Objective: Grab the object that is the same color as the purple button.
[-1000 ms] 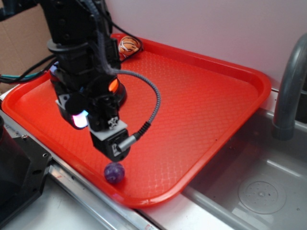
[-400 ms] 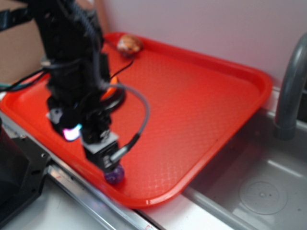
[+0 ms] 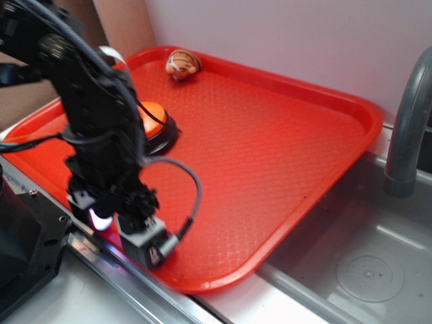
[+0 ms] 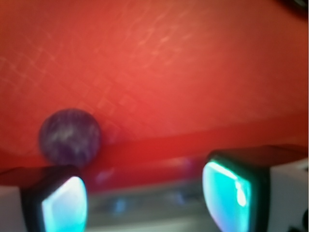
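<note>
1. Target: small purple marbled ball. It sits on the red tray at the near rim, right where the floor curves up into the lip. Visible only in the wrist view; in the exterior view the arm hides it.
2. Pincer is released: two fingers wide apart, nothing between them. The ball is not centred in the gap. It lies just above the left finger, off to that side.
3. Judgement: closing now would likely clip the ball with one pad or miss it. Shift sideways toward the ball first so it sits mid-gap, then drop and close.
4. Ball is round and glossy, so I expect it to roll or squirt out. Close slowly and square, pads at its widest part. The raised lip beside it may block one finger, so mind the descent depth.
5. Arm pose, exterior view: reached down low over the tray's near-left edge, wrist pitched down, pincer at the rim close to the steel worktop edge.
6. Outward: orange button behind the arm, orange-and-white striped toy at the far rim, both well apart from the ball. Purple button not clearly visible.
</note>
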Controlling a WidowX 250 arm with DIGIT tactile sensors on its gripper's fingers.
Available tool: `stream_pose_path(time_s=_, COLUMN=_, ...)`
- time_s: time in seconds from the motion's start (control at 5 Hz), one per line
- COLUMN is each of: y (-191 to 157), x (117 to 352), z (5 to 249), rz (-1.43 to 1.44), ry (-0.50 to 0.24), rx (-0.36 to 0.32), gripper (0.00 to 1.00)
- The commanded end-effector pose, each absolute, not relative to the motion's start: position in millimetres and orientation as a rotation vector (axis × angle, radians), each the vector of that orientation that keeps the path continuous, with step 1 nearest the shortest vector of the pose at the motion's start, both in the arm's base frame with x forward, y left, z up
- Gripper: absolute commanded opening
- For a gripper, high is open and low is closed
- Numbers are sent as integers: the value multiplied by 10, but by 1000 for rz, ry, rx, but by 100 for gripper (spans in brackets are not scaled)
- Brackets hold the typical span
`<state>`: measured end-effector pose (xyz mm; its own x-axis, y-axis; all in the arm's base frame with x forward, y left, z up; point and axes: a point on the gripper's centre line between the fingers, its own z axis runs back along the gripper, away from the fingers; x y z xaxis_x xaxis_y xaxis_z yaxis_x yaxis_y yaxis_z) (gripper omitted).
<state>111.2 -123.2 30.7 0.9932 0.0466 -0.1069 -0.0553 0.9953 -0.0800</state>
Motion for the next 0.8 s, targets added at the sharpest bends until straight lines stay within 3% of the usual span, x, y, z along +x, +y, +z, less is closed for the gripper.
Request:
stream_pose_path(time_s=0.0, y=-1653, x=1223, z=137, rz=-95, ry=105, rx=-147, gripper=100)
stream_pose_path(time_s=0.2, y=-1638, x=1247, z=140, rz=-93, ry=103, rx=-131, gripper=100)
stream_pose_path(time_s=0.4, y=-1611, x=1229, z=191, rz=-96, ry=129, rx=-113, gripper=76)
stream_pose_path(time_s=0.6, y=-1625, x=1163, z=290, rz=-96, ry=127, rx=-121, gripper=0)
